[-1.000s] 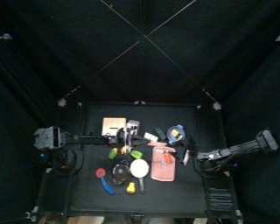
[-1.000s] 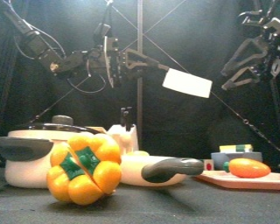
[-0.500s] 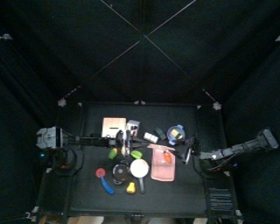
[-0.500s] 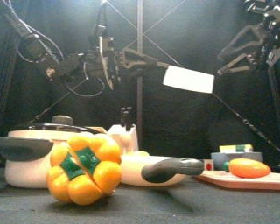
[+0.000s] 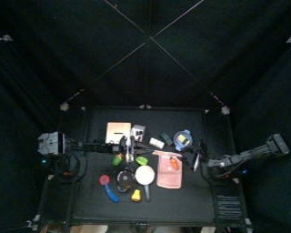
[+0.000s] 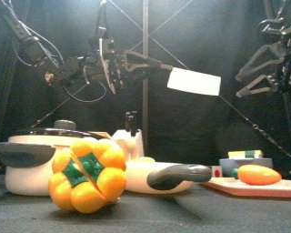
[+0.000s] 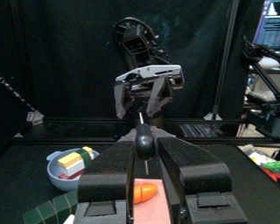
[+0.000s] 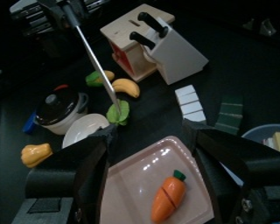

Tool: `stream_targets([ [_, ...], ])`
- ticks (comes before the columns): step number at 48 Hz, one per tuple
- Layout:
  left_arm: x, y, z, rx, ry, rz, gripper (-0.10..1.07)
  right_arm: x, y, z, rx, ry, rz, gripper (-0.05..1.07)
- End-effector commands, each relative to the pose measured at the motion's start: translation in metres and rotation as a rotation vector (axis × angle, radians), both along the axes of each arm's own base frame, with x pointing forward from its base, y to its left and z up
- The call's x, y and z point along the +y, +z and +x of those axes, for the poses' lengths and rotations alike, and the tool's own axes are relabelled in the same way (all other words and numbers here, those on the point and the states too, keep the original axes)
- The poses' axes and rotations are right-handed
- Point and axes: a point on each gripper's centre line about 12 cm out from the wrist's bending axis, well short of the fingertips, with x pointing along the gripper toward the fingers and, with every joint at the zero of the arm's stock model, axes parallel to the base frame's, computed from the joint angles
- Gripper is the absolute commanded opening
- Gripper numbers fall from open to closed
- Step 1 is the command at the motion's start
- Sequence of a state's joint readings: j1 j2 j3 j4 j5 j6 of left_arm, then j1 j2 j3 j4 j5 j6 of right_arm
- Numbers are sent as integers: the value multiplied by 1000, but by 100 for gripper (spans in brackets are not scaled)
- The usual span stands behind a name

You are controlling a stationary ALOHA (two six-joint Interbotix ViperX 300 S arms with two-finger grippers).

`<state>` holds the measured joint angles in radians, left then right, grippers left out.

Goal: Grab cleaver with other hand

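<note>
Holding the cleaver (image 6: 185, 79) up in the air, my left gripper (image 6: 121, 62) has its jaws clamped on the dark handle, and the pale blade sticks out level toward the right side of the front view, well above everything on the table (image 6: 173, 215). From the left wrist camera I see the handle (image 7: 145, 140) pinched between the two jaws, with the blade edge-on beyond it. Below, going from the left, sit a pot (image 6: 45, 157) with a dark handle, a yellow bell pepper (image 6: 87, 175) near the front edge, a knife block (image 8: 164, 45) (white, with dark handles poking out), and a pink tray (image 8: 166, 179) carrying a carrot (image 8: 168, 195). Over on the right, my right gripper (image 6: 267, 71) hangs high beside the blade without touching it, jaws spread wide and holding nothing, as the right wrist camera confirms.
</note>
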<state>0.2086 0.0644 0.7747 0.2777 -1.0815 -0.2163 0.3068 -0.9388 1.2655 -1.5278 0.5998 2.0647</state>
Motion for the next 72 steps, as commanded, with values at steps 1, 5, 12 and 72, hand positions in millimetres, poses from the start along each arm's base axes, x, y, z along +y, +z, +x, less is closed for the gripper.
stream_targets([
  [1, 1, 9, 1, -35, -1, 6, 56, 4, 0, 2, -6, 20, 11, 93],
  [5, 0, 8, 2, -35, -2, 6, 56, 9, -2, 4, 6, 45, 15, 93],
  [12, -2, 5, 3, -32, -15, 8, 56, 10, -8, 2, 17, 47, 26, 93],
  [72, 4, -21, 45, -181, -63, -1, 56, 26, 1, 14, -17, 107, -207, 93],
])
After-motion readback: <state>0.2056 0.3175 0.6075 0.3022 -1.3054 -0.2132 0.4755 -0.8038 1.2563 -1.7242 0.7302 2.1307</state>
